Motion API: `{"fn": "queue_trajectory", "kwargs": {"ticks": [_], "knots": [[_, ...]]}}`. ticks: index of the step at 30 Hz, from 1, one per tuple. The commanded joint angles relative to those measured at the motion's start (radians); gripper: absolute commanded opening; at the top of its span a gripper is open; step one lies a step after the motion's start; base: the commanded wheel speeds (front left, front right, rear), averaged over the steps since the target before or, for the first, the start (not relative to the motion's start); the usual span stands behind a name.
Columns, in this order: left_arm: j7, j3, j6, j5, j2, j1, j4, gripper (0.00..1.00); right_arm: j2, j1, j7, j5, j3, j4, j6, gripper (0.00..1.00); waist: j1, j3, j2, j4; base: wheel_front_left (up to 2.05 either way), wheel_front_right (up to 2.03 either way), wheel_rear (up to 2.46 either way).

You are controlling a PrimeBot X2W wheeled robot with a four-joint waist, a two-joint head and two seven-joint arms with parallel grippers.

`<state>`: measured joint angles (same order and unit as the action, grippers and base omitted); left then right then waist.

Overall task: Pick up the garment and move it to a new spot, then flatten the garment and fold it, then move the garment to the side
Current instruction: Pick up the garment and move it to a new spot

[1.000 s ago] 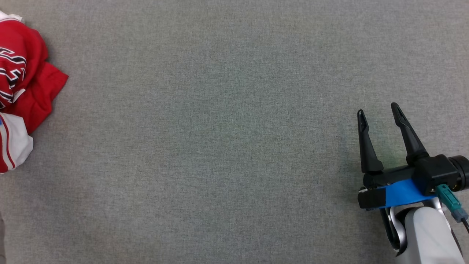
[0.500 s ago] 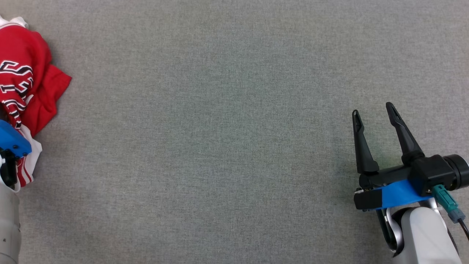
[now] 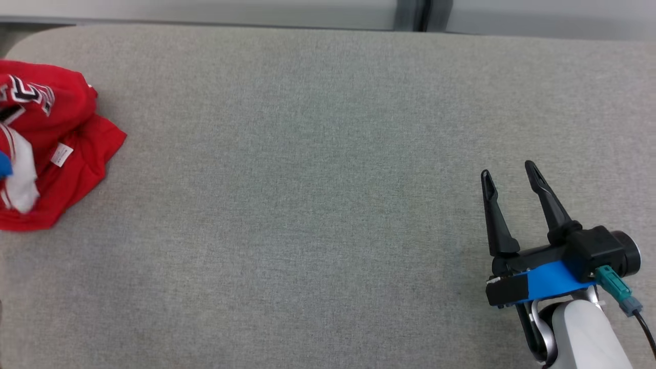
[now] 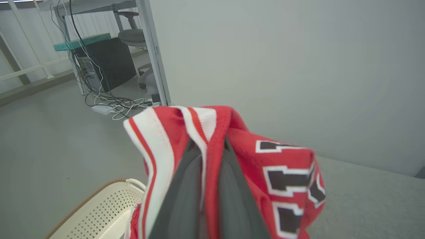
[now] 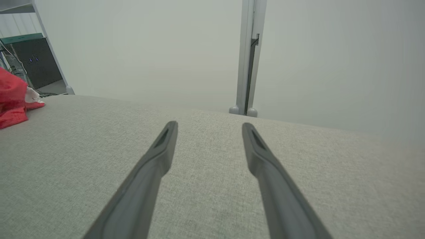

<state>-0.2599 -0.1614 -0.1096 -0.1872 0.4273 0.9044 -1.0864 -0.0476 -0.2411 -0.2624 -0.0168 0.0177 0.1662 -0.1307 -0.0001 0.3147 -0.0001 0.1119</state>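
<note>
Garment (image 3: 56, 154) bunched at table's (image 3: 328, 154) far left, clamped in left gripper (image 4: 208, 143); right gripper (image 3: 507, 170) open, empty, well apart at near right.

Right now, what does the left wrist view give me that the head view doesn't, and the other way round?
Left wrist view: the left gripper shut on a fold of the red garment, with a white perforated basket and the floor below, and cables and a dark computer tower behind.
Head view: the right gripper open over the grey table at the right, well apart from the garment, and a white tag on the cloth.
Shared: the crumpled garment with black-and-white lettering at the table's left end, and the grey table top.
</note>
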Motion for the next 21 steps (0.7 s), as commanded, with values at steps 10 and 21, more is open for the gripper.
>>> {"fn": "queue_trajectory", "kwargs": {"ticks": [10,21], "knots": [[-0.006,0.064,-0.016,0.028,-0.011,0.035,0.351,0.00,-0.005,0.047,-0.004,-0.068,0.016,0.022,0.000,1.00,0.0001,-0.110,0.0001,-0.068,0.00,0.00,0.00],[0.057,0.241,-0.020,-0.031,-0.076,0.104,0.717,0.00,-0.005,0.077,-0.004,-0.122,0.030,0.026,0.000,1.00,0.0001,-0.140,0.0001,-0.209,0.00,0.00,0.00]]}}
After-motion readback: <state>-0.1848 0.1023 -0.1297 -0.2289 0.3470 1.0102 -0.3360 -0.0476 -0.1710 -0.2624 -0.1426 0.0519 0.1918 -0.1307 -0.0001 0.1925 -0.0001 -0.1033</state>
